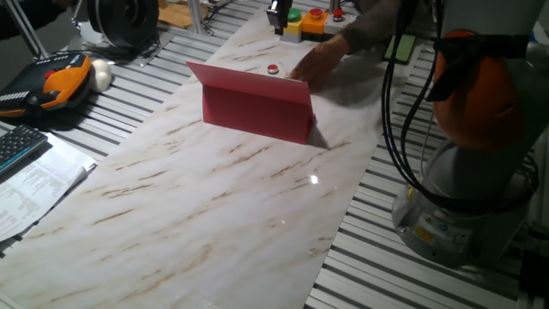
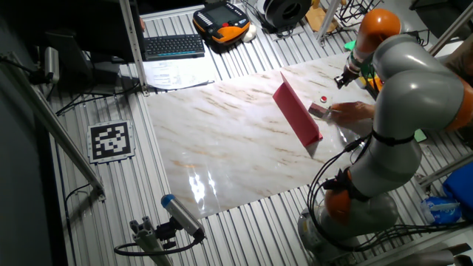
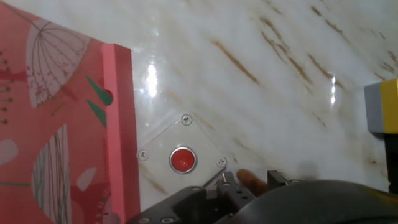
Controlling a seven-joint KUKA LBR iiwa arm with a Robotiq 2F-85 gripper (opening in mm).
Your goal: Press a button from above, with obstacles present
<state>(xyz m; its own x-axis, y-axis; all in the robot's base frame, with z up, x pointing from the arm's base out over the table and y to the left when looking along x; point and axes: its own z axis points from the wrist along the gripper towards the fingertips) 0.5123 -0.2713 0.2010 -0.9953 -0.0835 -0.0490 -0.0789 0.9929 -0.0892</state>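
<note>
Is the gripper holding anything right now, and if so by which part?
No: in the hand view the gripper sits beside the button, next to the red panel, with nothing visibly gripped.

In the one fixed view the panel (image 1: pixel 257 107) stands upright in the upper middle of the table (image 1: pixel 214 215). The button (image 1: pixel 273 69) lies just behind it, higher in the frame. A keyboard (image 1: pixel 19 146), probably, lies at the left edge.
</note>
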